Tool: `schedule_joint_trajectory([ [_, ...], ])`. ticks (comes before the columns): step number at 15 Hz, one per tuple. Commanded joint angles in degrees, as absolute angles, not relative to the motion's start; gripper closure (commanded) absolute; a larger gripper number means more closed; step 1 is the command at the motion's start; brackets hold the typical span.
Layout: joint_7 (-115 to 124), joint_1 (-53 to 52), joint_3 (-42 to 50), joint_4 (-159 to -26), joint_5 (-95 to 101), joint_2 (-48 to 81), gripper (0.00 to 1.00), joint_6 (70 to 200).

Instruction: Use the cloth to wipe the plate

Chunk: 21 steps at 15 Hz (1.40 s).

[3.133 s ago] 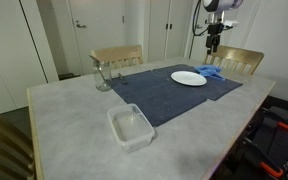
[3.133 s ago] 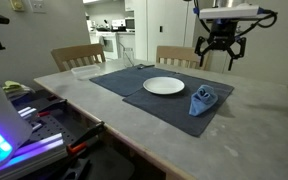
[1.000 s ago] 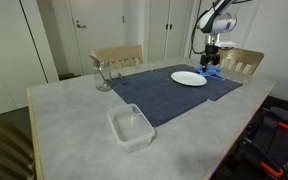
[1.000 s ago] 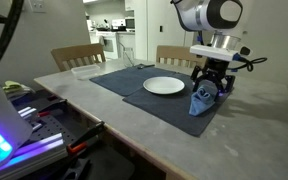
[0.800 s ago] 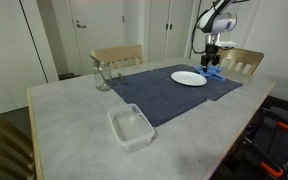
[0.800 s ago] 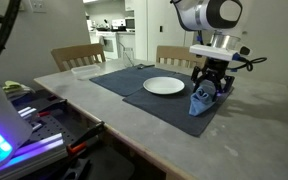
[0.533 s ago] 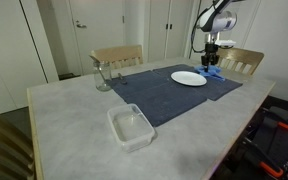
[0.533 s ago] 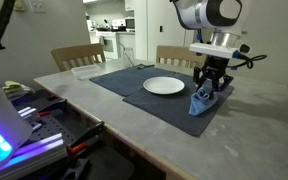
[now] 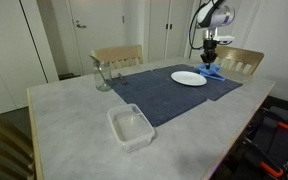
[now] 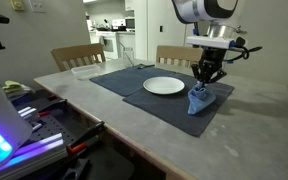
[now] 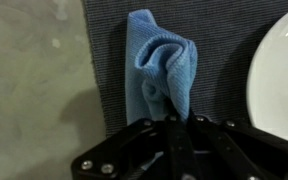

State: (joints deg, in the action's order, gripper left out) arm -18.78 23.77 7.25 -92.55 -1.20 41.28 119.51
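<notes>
While my pincer (image 10: 204, 81) is clamped together on the top fold of the crumpled blue cloth (image 10: 199, 100), the cloth's lower part sits on the dark blue fabric mat (image 10: 134, 79), just beside the round white plate (image 10: 164, 86).

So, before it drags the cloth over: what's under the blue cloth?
The dark placemat lies under the blue cloth; the white plate sits beside it, not beneath. The mat directly under its folds is covered.
</notes>
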Motion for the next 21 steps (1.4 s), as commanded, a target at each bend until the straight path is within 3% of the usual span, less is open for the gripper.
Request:
schedule_joint_trajectory([
  [1, -16.87, 21.24, 8.49, -93.01, 1.40, 38.57, 0.98, 115.59],
  [8, -17.68, 17.92, 7.85, -92.51, 5.53, 32.94, 0.98, 111.49],
  [21, -27.26, 17.13, 2.83, -93.79, -4.73, 24.73, 0.98, 100.84],
])
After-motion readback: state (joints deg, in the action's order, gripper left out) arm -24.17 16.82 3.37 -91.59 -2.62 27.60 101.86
